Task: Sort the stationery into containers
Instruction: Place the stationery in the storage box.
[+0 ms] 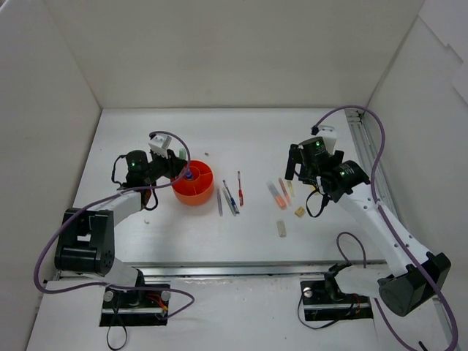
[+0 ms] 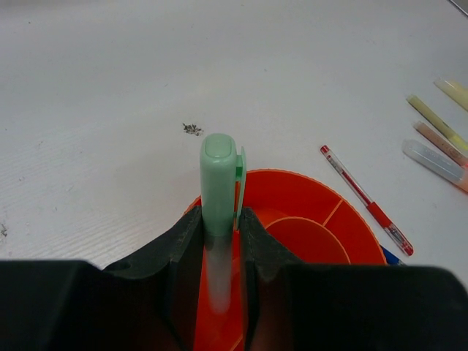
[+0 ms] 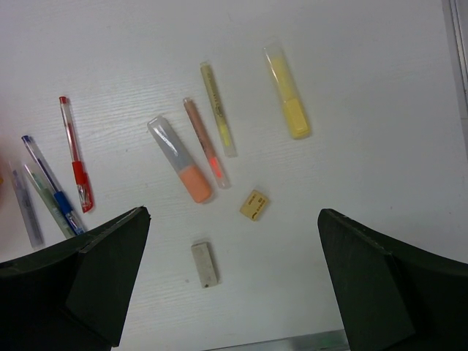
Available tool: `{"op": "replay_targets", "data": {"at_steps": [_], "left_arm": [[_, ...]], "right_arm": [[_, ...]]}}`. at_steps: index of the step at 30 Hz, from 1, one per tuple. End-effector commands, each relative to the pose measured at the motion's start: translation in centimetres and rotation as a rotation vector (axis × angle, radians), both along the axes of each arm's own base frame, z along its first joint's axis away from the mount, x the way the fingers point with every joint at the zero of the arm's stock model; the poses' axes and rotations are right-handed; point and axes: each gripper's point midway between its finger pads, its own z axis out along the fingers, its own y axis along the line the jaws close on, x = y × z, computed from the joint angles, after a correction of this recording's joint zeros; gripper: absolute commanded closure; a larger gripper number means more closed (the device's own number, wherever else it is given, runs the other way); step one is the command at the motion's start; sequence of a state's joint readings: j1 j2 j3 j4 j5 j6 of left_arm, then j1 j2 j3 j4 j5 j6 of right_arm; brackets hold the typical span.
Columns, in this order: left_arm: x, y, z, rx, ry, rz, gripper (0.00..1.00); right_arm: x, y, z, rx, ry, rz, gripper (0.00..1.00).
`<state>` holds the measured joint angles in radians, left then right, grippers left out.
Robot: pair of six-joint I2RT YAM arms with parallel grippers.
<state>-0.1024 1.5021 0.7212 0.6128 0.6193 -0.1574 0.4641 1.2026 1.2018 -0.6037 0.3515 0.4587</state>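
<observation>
My left gripper [image 2: 219, 223] is shut on a pale green marker [image 2: 219, 179], which sticks out forward over the back-left rim of the orange-red divided bowl [image 2: 314, 208]. From above, the bowl [image 1: 194, 193] stands left of centre with a blue-white item [image 1: 189, 174] inside. My right gripper [image 3: 232, 216] hangs open, holding nothing, above an orange marker [image 3: 180, 159], a yellow marker [image 3: 287, 93], two thin pens [image 3: 218, 108], a beige eraser [image 3: 254, 205] and a grey eraser [image 3: 205, 264]. Red [image 3: 74, 164], blue [image 3: 53, 185] and grey [image 3: 25, 206] pens lie to their left.
White walls enclose the table on three sides. A metal rail [image 1: 365, 157] runs along the right edge. The pens [image 1: 230, 196] lie just right of the bowl, and the erasers [image 1: 281, 228] are nearest the front edge. A small dark speck [image 2: 192, 129] lies beyond the bowl.
</observation>
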Motion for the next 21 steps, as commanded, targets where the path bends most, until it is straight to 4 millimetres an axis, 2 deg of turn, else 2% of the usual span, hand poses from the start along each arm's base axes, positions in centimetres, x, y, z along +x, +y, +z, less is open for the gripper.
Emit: {"op": "replay_targets", "data": {"at_steps": [1,7,10,13,14,16,21], "left_arm": [[1.2,-0.5,6.4,-0.024,-0.203,-0.035,1.0],[0.6,0.4,5.4,-0.002,-0.169,0.034,0.98],[0.0,0.8,5.0,-0.011,-0.142,0.064,0.76],[-0.6,1.5,5.3,-0.003,-0.152,0.106,0.66],[-0.9,1.4,5.8,0.001,-0.166,0.108,0.66],[-1.1,1.9,5.4,0.024,-0.149,0.129,0.66],[-1.6,2.2,5.8,0.024,-0.164,0.143,0.63]], "right_arm": [[0.6,-0.4,0.9,-0.002,-0.049,-0.01,0.02],[0.6,-0.3,0.7,0.001,-0.045,-0.011,0.02],[0.7,-0.3,0.6,0.002,-0.042,-0.015,0.02],[0.7,-0.4,0.3,-0.006,-0.038,-0.021,0.02],[0.7,-0.3,0.4,-0.003,-0.037,-0.015,0.02],[0.7,-0.2,0.0,-0.004,-0.026,-0.008,0.02],[0.5,0.8,-0.7,0.016,0.005,0.032,0.02]]}}
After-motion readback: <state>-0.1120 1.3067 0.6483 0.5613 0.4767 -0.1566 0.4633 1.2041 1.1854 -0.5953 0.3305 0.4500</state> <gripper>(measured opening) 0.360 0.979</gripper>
